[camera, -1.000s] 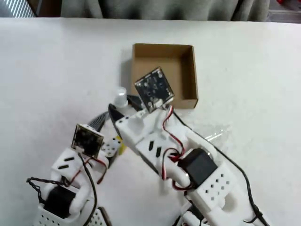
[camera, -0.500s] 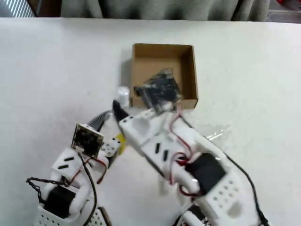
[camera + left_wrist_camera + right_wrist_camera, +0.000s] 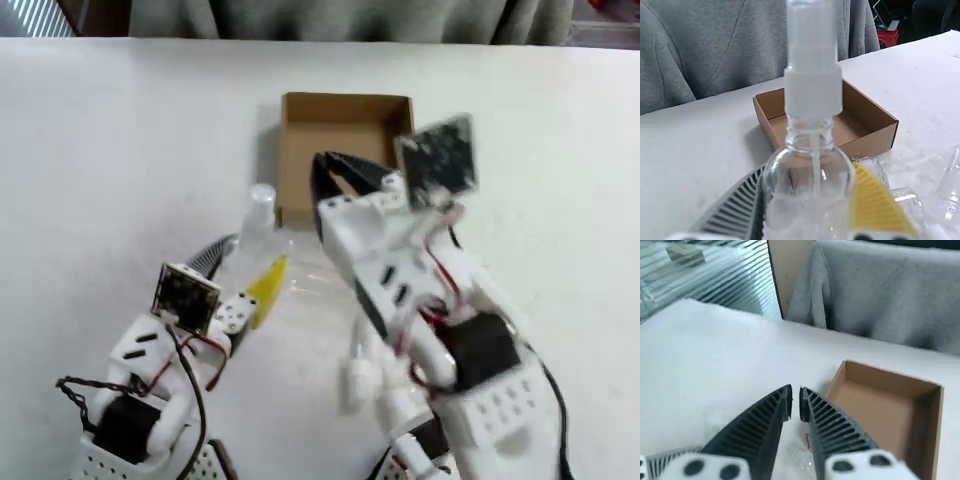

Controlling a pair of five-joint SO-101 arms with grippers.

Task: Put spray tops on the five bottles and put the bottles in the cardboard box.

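A clear bottle (image 3: pixel 807 185) with a white spray top (image 3: pixel 812 85) stands upright in my left gripper (image 3: pixel 807 215), which is shut on it between its grey and yellow fingers. In the high view the bottle (image 3: pixel 258 215) sits just left of the cardboard box (image 3: pixel 345 115). The box (image 3: pixel 875 125) is empty inside. My right gripper (image 3: pixel 345 175) hovers over the box's near wall, to the right of the bottle. Its black fingers (image 3: pixel 765 425) are shut with nothing between them, and the box (image 3: pixel 885 405) lies beyond.
More clear bottles (image 3: pixel 940 195) lie on the table beside the held one, seen as clear plastic (image 3: pixel 305 283) between the two arms. The white table (image 3: pixel 120 130) is bare to the left and far side. A person in grey sits behind the table.
My right gripper has left the bottle's top and swung right toward the box. The bottle, with its spray top on, stays in my left gripper.
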